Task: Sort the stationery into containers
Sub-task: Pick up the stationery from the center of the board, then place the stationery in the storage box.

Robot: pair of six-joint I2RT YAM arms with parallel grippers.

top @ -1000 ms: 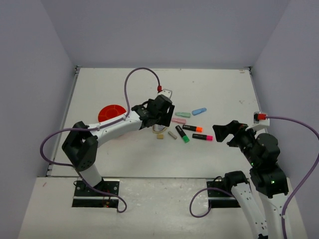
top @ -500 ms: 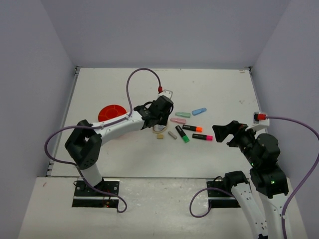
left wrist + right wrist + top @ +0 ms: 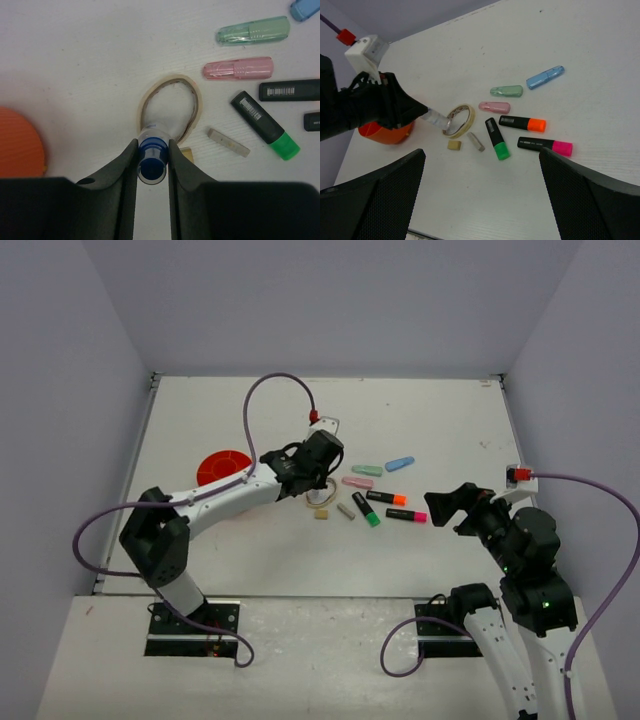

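The left gripper (image 3: 152, 149) is clamping the blue-capped bottle (image 3: 152, 161) by its cap, one finger (image 3: 126, 165) pressing on each side. The bottle's clear body is pointing down at the left rim of the band ring (image 3: 170, 114), which is lying flat on the white table (image 3: 250, 410). Whether bottle and ring are touching cannot be told.

The round orange tub (image 3: 222, 467) is sitting well to the left of the gripper, with the left arm reaching past its near side.

The rest of the stationery is lying loose to the right of the ring. On the far side, the pastel pink bar (image 3: 357, 482), pastel green bar (image 3: 367, 470) and pastel blue bar (image 3: 400, 463) are stepping away to the right, one after another. Nearer, the green-ended highlighter (image 3: 365, 509) is slanting beside the orange-ended highlighter (image 3: 386, 498) and the pink-ended highlighter (image 3: 406, 514), the last two both pointing their coloured ends right. A short grey stick (image 3: 346, 510) and the tan cube (image 3: 321, 513) are resting just on the near side of the ring, the cube to the left of the stick.

The right gripper (image 3: 445, 502) is hovering above the table to the right of the highlighters, its fingers spread wide and gripping nothing.
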